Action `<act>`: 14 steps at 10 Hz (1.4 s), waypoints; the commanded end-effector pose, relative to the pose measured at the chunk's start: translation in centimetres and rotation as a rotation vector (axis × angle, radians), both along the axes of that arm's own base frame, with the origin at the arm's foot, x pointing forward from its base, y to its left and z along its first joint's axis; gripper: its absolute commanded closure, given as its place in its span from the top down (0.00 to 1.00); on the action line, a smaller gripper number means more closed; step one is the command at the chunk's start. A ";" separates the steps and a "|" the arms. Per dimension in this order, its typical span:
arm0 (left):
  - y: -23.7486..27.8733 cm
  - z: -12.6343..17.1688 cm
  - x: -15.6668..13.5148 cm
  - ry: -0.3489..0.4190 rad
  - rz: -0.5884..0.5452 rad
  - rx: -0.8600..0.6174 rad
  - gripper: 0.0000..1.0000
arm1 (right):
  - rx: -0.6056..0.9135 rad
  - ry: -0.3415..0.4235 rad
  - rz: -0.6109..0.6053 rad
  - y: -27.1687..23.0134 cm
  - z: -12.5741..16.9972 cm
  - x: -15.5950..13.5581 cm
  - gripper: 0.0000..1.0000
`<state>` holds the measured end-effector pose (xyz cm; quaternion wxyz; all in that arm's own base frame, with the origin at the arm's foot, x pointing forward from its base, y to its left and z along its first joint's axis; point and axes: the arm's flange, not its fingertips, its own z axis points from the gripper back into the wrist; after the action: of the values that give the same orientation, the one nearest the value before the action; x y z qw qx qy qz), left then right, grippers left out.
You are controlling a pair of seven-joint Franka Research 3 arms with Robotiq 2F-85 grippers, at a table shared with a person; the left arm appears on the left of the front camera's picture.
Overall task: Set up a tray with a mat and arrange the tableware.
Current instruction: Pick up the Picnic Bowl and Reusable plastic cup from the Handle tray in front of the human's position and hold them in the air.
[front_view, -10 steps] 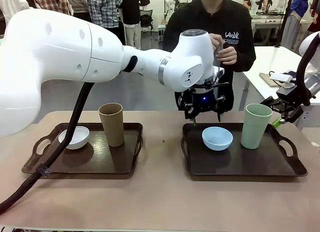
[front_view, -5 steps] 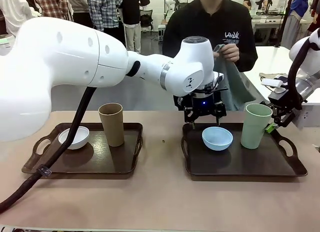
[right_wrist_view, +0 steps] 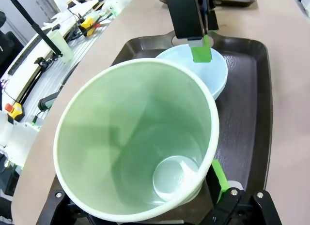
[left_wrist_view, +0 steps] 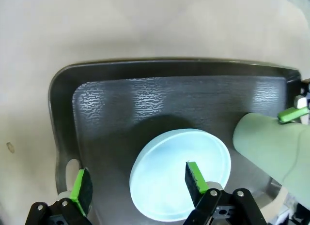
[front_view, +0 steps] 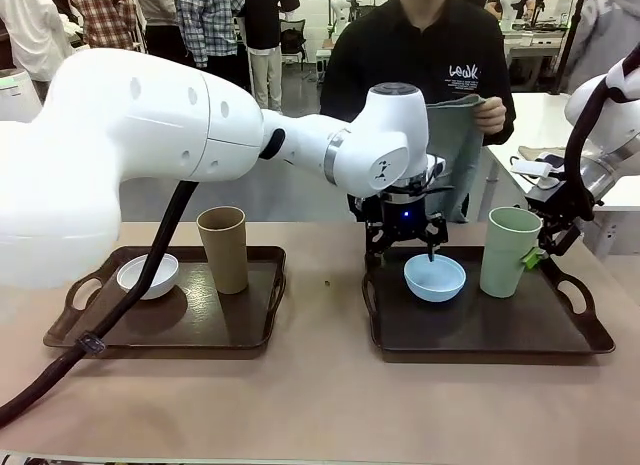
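Tan tabletop (front_view: 320, 405) runs across the front view, carrying two dark trays side by side and apart. On the right tray (front_view: 480, 330) a light blue bowl (front_view: 434, 277) sits toward the left part, and a pale green cup (front_view: 508, 251) stands upright just beside it, on the bowl's right. On the left tray (front_view: 165, 325) a white bowl (front_view: 148, 275) lies at the left end and a tan-brown cup (front_view: 224, 248) stands upright to its right.

Above the blue bowl hangs the left end effector (front_view: 405, 247), spread wide. The left wrist view shows one green pad over the bowl's inside and the other outside its rim, over the tray floor by the handle cut-out; neither pad touches the bowl (left_wrist_view: 179, 174).

At the green cup's far-right side sits the right end effector (front_view: 538, 253). In the right wrist view its fingers stand on either side of the cup (right_wrist_view: 135, 138), and the one pad (right_wrist_view: 218, 179) that shows lies against the cup's wall. The other finger is hidden under the rim, so I cannot tell whether the cup is clamped.

Across the tabletop a person in a dark top holds up a grey-green mat (front_view: 455, 145), which hangs from one hand (front_view: 490, 113).
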<state>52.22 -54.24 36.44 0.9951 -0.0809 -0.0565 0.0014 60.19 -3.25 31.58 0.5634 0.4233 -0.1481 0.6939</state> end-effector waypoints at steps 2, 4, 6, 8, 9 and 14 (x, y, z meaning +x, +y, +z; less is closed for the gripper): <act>-1.1 -1.1 1.3 0.065 0.012 0.022 1.00 | -0.020 -0.017 0.001 0.4 0.4 0.0 1.00; -1.3 -1.9 1.5 0.089 -0.001 0.025 0.87 | 0.005 -0.018 0.028 0.5 0.5 0.1 1.00; -1.3 -2.0 1.5 0.096 -0.005 0.022 0.34 | 0.015 -0.023 0.051 0.6 0.2 0.2 0.41; -1.2 -2.1 1.4 0.104 -0.004 0.025 0.00 | 0.017 -0.021 0.065 0.7 0.0 0.3 0.00; -1.1 -2.0 1.3 0.104 -0.005 0.025 0.00 | 0.015 -0.023 0.070 0.7 0.0 0.3 0.00; -0.8 -1.1 0.9 0.087 0.006 0.021 0.00 | 0.013 -0.044 0.073 0.7 0.2 0.3 0.00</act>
<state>53.00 -55.07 34.92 0.9970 -0.0721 -0.0252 0.0085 60.35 -2.44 31.87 0.5417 0.4234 -0.1557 0.7092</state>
